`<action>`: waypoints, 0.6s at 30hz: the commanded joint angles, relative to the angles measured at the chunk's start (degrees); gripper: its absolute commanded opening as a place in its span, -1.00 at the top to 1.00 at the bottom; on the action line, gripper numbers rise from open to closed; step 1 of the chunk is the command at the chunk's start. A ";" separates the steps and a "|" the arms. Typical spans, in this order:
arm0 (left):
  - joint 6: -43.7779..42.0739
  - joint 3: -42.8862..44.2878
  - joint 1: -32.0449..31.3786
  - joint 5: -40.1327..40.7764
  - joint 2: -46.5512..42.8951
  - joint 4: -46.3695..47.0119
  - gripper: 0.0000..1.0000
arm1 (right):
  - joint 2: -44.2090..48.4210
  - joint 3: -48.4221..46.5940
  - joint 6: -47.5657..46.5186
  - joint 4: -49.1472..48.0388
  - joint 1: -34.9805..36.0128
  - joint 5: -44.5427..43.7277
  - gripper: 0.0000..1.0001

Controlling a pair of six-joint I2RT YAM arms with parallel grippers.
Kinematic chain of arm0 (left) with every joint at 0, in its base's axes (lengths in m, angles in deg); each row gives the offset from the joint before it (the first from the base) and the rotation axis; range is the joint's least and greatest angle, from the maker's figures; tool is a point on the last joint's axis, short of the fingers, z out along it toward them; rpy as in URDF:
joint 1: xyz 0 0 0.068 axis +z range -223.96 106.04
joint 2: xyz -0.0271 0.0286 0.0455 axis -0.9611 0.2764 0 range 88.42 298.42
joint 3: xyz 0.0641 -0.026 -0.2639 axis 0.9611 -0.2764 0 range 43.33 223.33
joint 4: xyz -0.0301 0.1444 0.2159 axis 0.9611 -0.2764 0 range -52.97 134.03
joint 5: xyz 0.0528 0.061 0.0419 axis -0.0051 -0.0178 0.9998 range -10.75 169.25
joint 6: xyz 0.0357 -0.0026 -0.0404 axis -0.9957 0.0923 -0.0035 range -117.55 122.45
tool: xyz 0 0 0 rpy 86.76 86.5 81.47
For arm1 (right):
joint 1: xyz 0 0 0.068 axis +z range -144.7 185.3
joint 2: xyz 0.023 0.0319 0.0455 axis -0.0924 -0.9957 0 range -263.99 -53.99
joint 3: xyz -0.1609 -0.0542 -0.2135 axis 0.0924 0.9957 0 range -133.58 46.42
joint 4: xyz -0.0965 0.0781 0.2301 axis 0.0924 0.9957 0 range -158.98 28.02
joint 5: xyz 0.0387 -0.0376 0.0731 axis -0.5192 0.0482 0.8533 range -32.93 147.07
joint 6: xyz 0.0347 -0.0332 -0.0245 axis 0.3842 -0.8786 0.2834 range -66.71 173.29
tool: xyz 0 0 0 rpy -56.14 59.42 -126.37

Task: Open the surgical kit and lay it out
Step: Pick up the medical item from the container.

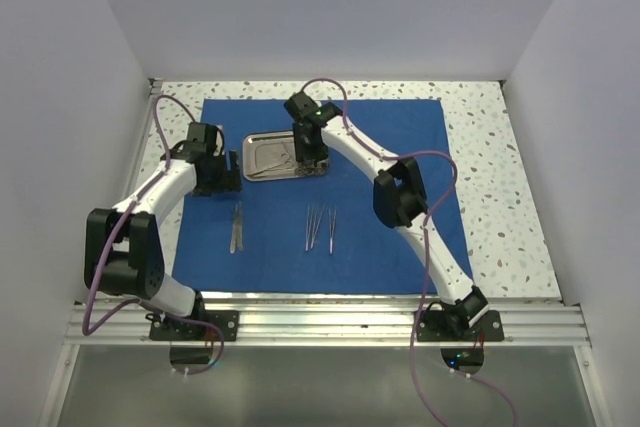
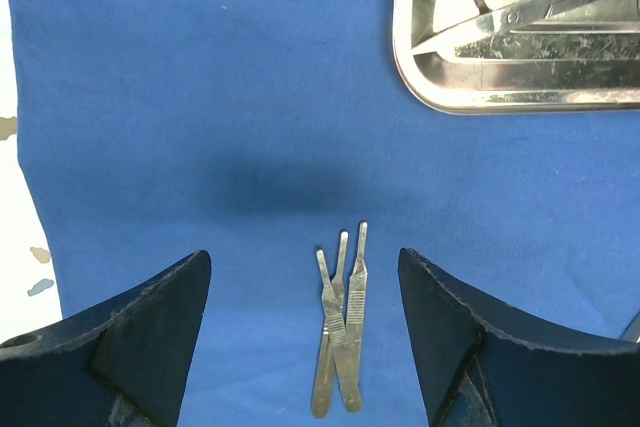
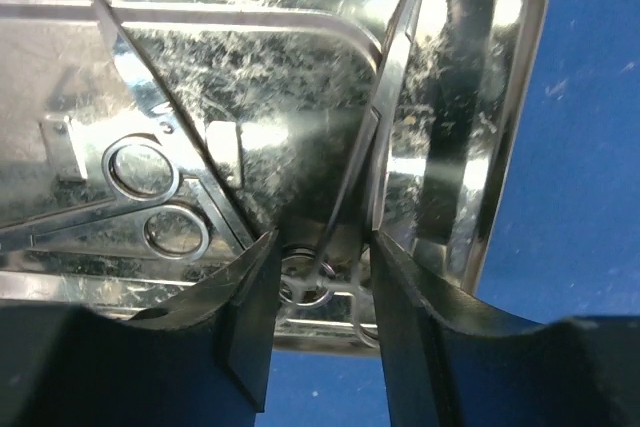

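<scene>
Nearest the right wrist lens, the right end effector [image 3: 322,247] stands narrow, astride scissors [image 3: 385,117] in the tray [image 3: 535,97]. Their long axis runs straight ahead. We cannot confirm a grip. Left wrist: the left end effector [image 2: 302,259] gapes wide, empty, above scalpel handles. Top: tray on the cloth [image 1: 400,147], right arm nearer.
</scene>
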 commanded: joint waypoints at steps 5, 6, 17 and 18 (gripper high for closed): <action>0.08 -1.09 0.79 -1.39 -2.58 3.20 -0.59 | -6.21 -0.01 3.30 8.13 0.61 1.49 0.46; -0.01 -1.00 0.79 -1.39 -2.50 3.20 -0.58 | -6.39 0.08 3.57 8.39 0.61 1.58 0.59; -0.18 -1.53 0.88 -1.12 -1.62 3.37 -0.59 | -6.75 -1.95 3.66 2.90 -2.11 6.57 1.00; -0.18 -1.44 0.88 -1.12 -1.53 3.38 -0.59 | -3.52 -0.98 3.57 0.68 -2.29 7.64 1.00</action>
